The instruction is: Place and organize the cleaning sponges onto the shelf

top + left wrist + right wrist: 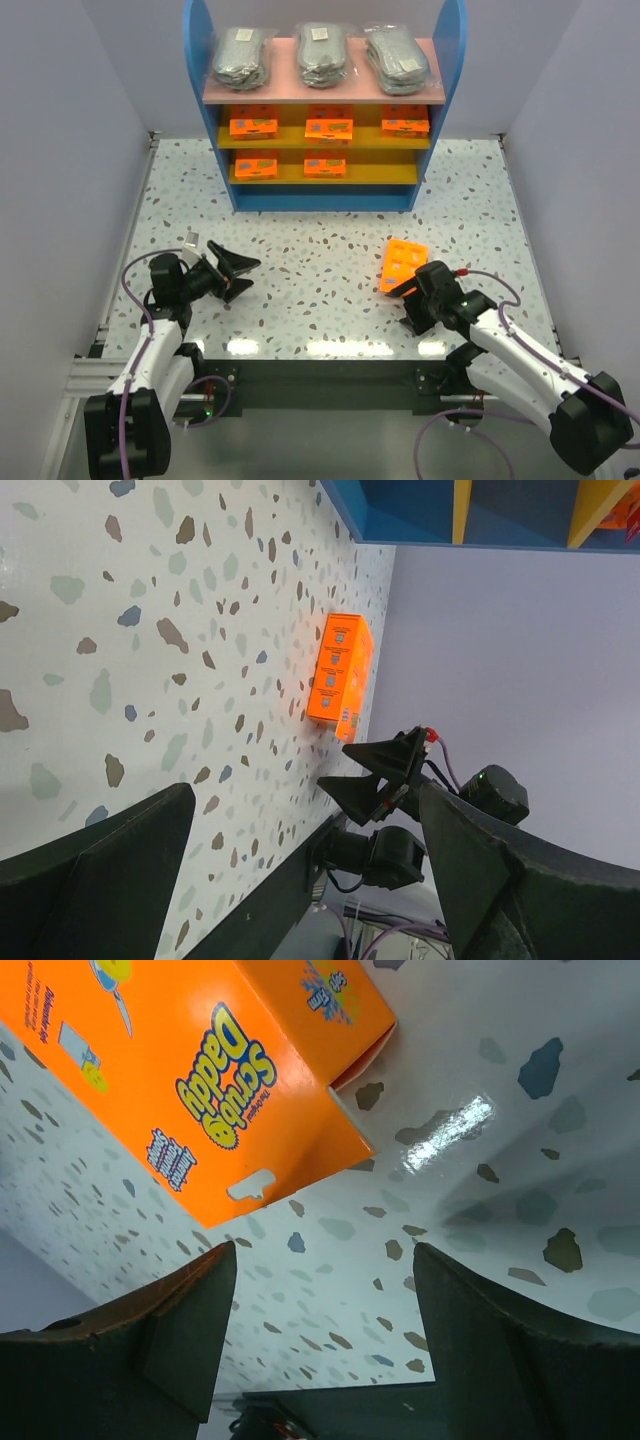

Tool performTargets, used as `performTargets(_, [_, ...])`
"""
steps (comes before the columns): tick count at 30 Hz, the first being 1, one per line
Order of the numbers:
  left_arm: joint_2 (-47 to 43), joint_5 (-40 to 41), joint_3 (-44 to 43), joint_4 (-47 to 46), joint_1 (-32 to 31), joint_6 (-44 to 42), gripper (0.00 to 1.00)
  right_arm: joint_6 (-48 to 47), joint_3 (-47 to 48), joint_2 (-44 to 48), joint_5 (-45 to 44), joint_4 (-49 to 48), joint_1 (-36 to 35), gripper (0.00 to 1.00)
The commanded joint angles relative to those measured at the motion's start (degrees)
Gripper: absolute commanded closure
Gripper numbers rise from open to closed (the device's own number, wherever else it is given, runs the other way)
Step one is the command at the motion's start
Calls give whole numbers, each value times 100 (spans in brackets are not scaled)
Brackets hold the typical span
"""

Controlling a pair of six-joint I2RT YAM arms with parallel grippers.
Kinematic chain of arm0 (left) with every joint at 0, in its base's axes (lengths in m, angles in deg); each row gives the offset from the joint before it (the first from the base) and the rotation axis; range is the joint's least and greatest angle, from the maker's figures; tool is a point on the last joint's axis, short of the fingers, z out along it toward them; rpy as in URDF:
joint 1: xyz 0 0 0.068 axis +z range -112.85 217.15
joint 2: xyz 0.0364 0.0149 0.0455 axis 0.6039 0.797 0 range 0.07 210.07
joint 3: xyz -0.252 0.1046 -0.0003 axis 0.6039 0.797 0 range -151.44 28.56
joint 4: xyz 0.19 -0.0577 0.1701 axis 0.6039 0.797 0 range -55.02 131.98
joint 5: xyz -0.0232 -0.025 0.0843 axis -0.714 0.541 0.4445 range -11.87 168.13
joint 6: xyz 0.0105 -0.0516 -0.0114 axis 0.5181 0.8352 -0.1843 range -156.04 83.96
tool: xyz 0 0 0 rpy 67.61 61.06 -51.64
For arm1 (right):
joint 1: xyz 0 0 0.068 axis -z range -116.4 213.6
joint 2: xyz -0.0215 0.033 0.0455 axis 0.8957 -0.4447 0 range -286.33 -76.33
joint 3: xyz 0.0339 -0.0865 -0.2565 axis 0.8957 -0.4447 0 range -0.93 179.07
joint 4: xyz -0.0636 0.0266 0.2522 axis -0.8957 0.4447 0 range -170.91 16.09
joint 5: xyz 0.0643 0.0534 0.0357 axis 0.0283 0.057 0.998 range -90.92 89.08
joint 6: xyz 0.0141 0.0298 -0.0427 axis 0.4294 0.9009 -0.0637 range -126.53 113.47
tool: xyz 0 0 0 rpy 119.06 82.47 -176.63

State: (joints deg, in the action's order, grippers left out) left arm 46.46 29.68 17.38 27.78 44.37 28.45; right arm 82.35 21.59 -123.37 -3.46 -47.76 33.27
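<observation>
The right gripper (407,291), in the lower right of the top view, has its jaws spread wide with nothing between them. In its wrist view the two dark fingers (170,1330) stand apart over bare table (480,1160). The loose orange packet (403,260) lies just beyond the tips, at the upper left of that view; I cannot tell whether a tip touches it. The left gripper (236,272), at lower left, is likewise spread and empty. At top centre, the shelf (452,60) carries three bags of grey pads (322,55) on its pink board (215,93). Five orange packets (329,128) sit on its yellow boards (290,141).
</observation>
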Motion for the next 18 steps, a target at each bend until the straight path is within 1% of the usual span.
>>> performTargets(1, [-78,-104,98,-176,33,37,0,436,68,29,-727,183,18,26])
performTargets(2, [-69,-104,107,-176,42,37,0,524,51,90,-1130,149,27,26])
performTargets(3, [-60,-104,99,-176,34,37,0,586,-45,256,-1343,53,18,26])
performTargets(5, [-25,-104,90,-159,42,20,0,700,-186,441,-1555,-420,27,28])
performTargets(8, [19,-86,11,-97,42,-68,0,806,-249,504,-1714,-642,53,30])
performTargets(11, [63,-68,2,-97,42,-77,0,885,-257,188,-1740,-747,97,31])
performTargets(16, [133,-86,-16,-141,42,-94,0,964,-372,-312,-1749,-1336,220,32])
performTargets(18, [125,-104,-33,-106,33,-103,0,912,-345,-436,-1741,-1494,334,37])
